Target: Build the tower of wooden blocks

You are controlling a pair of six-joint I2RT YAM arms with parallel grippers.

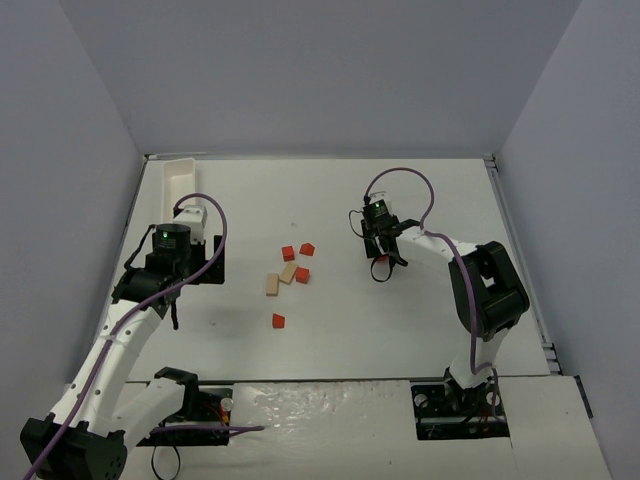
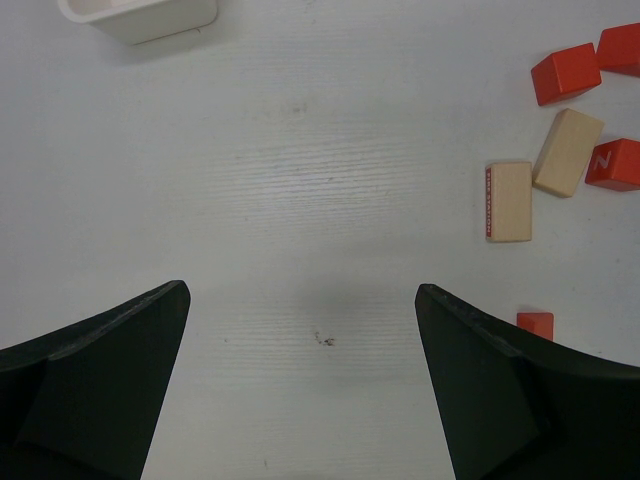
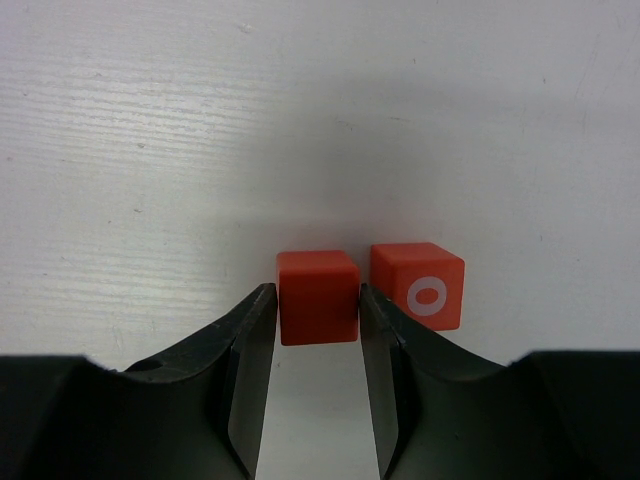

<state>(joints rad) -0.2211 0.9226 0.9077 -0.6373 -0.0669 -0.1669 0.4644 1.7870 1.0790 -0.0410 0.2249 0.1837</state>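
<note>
No wood block tower stands; the blocks lie loose. My right gripper (image 3: 317, 303) is shut on a plain red cube (image 3: 317, 280) that rests on the table, its fingers pressed against both sides. A second red cube marked O (image 3: 420, 285) sits just to its right. From above, the right gripper (image 1: 380, 266) is right of centre. Three red cubes (image 1: 288, 253) and two tan blocks (image 1: 271, 284) lie mid-table, with another red cube (image 1: 278, 320) nearer. My left gripper (image 2: 300, 300) hovers wide open over bare table, left of those blocks (image 2: 509, 201).
A long white tray (image 1: 178, 175) lies at the far left corner, its end visible in the left wrist view (image 2: 140, 18). Grey walls close in the table on three sides. The left arm's wrist (image 1: 172, 242) hangs over the left side.
</note>
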